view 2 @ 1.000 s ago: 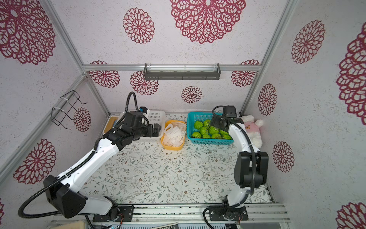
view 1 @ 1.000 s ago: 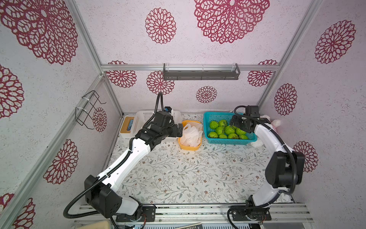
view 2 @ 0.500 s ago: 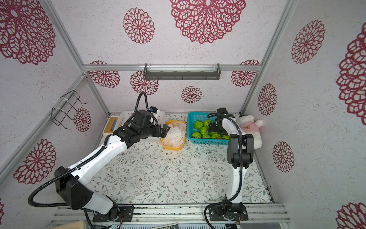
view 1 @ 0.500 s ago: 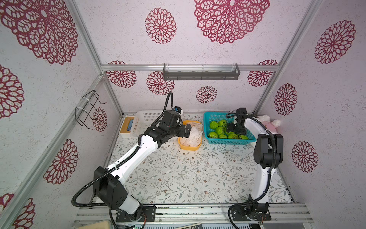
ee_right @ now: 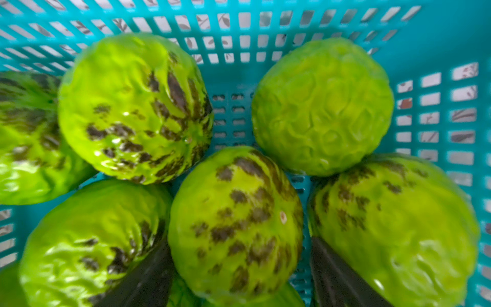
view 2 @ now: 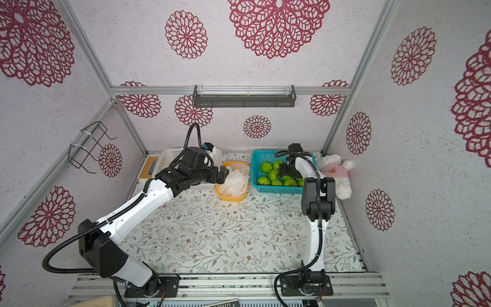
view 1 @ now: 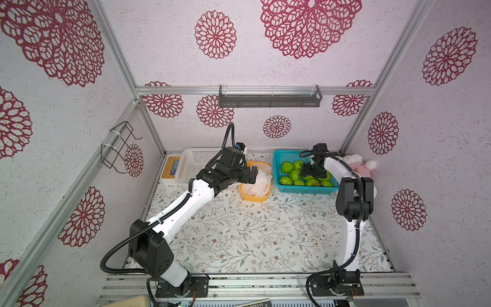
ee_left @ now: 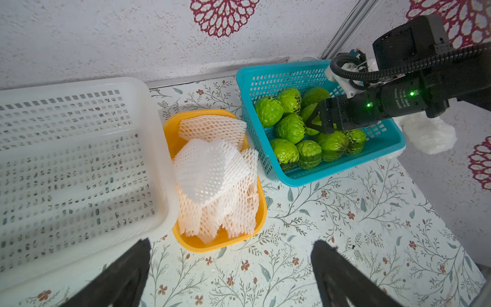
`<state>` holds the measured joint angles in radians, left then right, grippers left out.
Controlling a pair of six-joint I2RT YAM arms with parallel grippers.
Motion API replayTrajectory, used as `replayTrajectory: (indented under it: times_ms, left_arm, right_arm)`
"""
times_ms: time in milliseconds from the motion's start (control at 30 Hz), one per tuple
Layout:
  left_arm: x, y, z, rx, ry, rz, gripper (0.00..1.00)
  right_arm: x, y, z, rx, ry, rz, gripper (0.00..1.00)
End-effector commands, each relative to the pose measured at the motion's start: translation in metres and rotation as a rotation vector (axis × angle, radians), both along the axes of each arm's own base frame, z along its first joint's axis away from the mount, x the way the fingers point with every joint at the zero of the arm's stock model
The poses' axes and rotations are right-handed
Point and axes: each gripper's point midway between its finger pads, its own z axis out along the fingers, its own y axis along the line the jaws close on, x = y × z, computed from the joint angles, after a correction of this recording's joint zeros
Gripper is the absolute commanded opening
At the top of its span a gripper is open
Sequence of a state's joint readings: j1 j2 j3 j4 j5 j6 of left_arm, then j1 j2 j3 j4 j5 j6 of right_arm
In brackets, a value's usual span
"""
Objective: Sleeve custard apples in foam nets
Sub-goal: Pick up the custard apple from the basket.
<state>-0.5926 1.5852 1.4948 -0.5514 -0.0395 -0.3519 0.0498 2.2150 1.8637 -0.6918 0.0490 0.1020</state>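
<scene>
Your bumpy, dark-blotched green custard apple (ee_right: 235, 226) lies among others in the teal slotted basket (ee_right: 438, 79). The right gripper (ee_right: 239, 244) reaches down into it, jaws apart astride that fruit. Your left gripper (ee_left: 231, 249), spread wide, hovers near the smooth yellow tray (ee_left: 261, 212) of soft white foam nets (ee_left: 212, 172).

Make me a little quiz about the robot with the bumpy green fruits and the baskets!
1. True or false: the foam nets lie piled in the yellow tray.
2. Where are the custard apples? A: white basket. B: teal basket. C: yellow tray.
3. Fill in: the right gripper has its jaws on either side of one ____.

Key: 1 true; 2 B; 3 custard apple.
</scene>
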Motion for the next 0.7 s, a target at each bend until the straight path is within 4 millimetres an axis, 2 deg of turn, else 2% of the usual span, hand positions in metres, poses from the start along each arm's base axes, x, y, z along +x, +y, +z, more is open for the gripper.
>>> replayTrajectory:
  times_ms: [0, 233, 400, 667]
  left_arm:
    - [0.002, -0.008, 0.009, -0.008, -0.023, -0.005, 0.97]
    - [0.000, -0.007, 0.012, -0.006, -0.031, 0.004, 0.97]
    - [-0.002, -0.002, 0.022, -0.009, -0.070, 0.028, 0.97]
    - [-0.006, 0.008, 0.041, -0.011, -0.161, 0.086, 0.97]
  right_arm:
    - [0.007, -0.001, 0.003, -0.052, -0.011, 0.022, 0.78]
    - [0.006, -0.001, 0.005, -0.065, -0.010, 0.018, 0.74]
    - [-0.001, 0.001, 0.021, -0.045, -0.030, 0.000, 0.66]
    - [-0.013, 0.009, 0.053, 0.024, -0.080, -0.021, 0.62]
